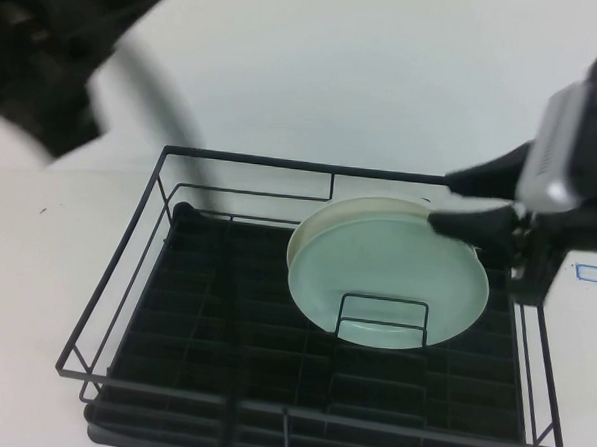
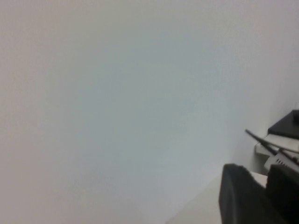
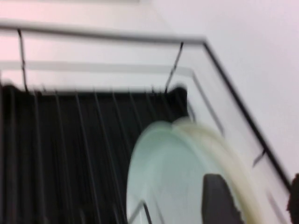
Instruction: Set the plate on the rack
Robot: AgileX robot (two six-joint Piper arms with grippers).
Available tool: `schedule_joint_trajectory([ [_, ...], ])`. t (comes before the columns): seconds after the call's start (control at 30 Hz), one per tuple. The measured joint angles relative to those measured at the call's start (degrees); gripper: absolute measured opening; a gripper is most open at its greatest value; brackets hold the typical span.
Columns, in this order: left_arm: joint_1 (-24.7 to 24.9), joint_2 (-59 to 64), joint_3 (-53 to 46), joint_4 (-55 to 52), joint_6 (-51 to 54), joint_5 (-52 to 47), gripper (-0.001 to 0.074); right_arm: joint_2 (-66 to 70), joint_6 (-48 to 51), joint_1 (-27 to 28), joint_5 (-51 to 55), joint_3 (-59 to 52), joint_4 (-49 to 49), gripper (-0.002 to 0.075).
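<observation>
The pale mint-green plate (image 1: 391,278) stands on edge in the black wire rack (image 1: 127,245), leaning back on a cream plate (image 1: 365,204) behind it, with the small wire loop divider (image 1: 382,320) in front of its lower edge. My right gripper (image 1: 452,201) is open at the plates' upper right rim, one finger on each side of both rims. In the right wrist view the mint plate (image 3: 163,177) and the cream plate (image 3: 224,154) lie between its fingers (image 3: 218,198). My left gripper (image 2: 264,198) is raised off to the far left, away from the rack.
The left arm (image 1: 47,60) is a dark blur over the table's far left, with a cable (image 1: 174,107) hanging toward the rack's back rail. A white label (image 1: 591,272) lies on the table right of the rack. The rack's left half holds nothing.
</observation>
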State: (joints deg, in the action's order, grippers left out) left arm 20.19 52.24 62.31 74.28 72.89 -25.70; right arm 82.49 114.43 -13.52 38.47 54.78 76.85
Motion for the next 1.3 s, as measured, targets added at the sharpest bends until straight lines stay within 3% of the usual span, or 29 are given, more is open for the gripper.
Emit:
schedule_joint_trajectory([
  [0.13,0.0,-5.8,1.8,-10.5,-4.3,-0.8,0.0045,-8.0,-2.1,0.0,3.2,0.0,-0.1,0.0246],
  [0.3,0.0,-14.5,2.7,-19.6,-14.6,-1.7,0.0006,-22.7,-4.6,0.0,6.4,0.0,-0.2,0.0042],
  [0.43,0.0,-20.8,2.9,-22.7,-20.4,-3.8,0.0001,-35.2,-6.8,0.0,2.8,0.0,-0.2,0.0008],
  [0.5,0.0,-21.4,2.9,-29.5,-26.7,-3.4,0.0001,-40.5,-9.9,-0.1,-5.2,-0.1,0.0,0.0004],
  [0.6,0.0,-19.5,2.2,-51.8,-46.6,-0.2,0.0001,-44.0,-12.2,-0.1,-21.9,-1.0,2.0,0.0000],
  [0.67,0.0,-16.1,0.4,-71.7,-67.6,0.5,0.0000,-44.2,-10.1,-0.1,-29.1,-2.8,3.0,0.0000],
  [0.77,0.0,-9.5,-4.3,-93.7,-91.9,-2.0,0.0000,-43.6,-3.2,-0.1,-29.1,-7.5,3.4,-0.0001],
  [0.83,0.0,-6.0,-8.0,-99.9,-99.7,-2.0,0.0000,-43.0,-1.8,-0.1,-25.9,-11.3,3.6,-0.0001],
  [0.93,0.0,-2.3,-13.1,-101.6,-104.5,1.1,0.0000,-42.5,-2.0,-0.1,-27.8,-17.8,6.7,-0.0001],
  [1.03,0.0,0.7,-16.0,-101.7,-108.0,5.0,0.0000,-42.5,-2.0,-0.1,-36.4,-22.4,13.0,-0.0001],
  [1.17,-0.1,1.5,-16.2,-102.6,-110.9,6.7,0.0001,-42.5,-2.6,-0.1,-47.3,-25.5,20.6,-0.0001],
  [1.3,0.0,2.1,-16.4,-101.9,-111.0,5.7,0.0000,-42.5,-3.4,-0.1,-50.0,-27.7,22.6,-0.0001],
])
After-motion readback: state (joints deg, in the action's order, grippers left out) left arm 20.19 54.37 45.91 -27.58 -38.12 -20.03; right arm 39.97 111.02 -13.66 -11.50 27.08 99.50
